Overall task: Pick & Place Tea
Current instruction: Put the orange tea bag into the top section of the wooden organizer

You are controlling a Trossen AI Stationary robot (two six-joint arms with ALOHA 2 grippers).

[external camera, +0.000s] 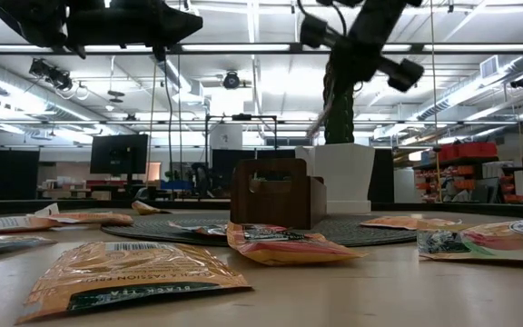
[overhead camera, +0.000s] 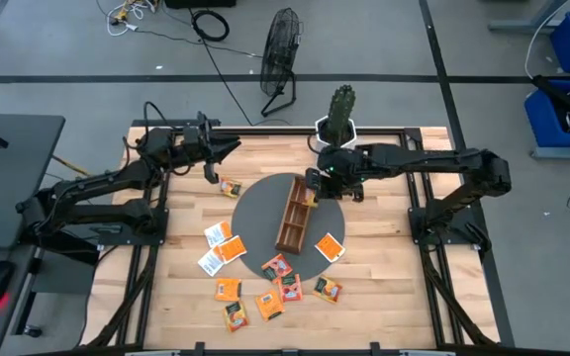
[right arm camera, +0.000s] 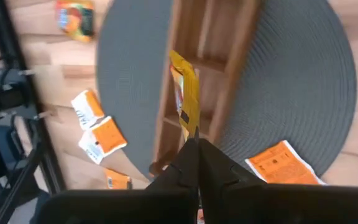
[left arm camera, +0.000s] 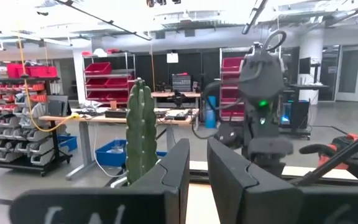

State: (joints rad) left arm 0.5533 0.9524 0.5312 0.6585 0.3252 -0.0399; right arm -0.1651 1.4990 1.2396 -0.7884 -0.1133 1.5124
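A: Right gripper state?
B: Clamped on one orange tea sachet, held edge-on above the wooden tray, near its far end.

A: Tray position?
B: On the round grey mat, table centre.

A: Left gripper?
B: Raised over the far-left table edge, fingers a narrow gap apart, nothing between them.

A: Remaining sachets?
B: One near the left gripper; one on the mat's right edge; the other sachets scattered left of the mat, on its near edge and over the near part of the wooden table. Potted cactus behind the mat.
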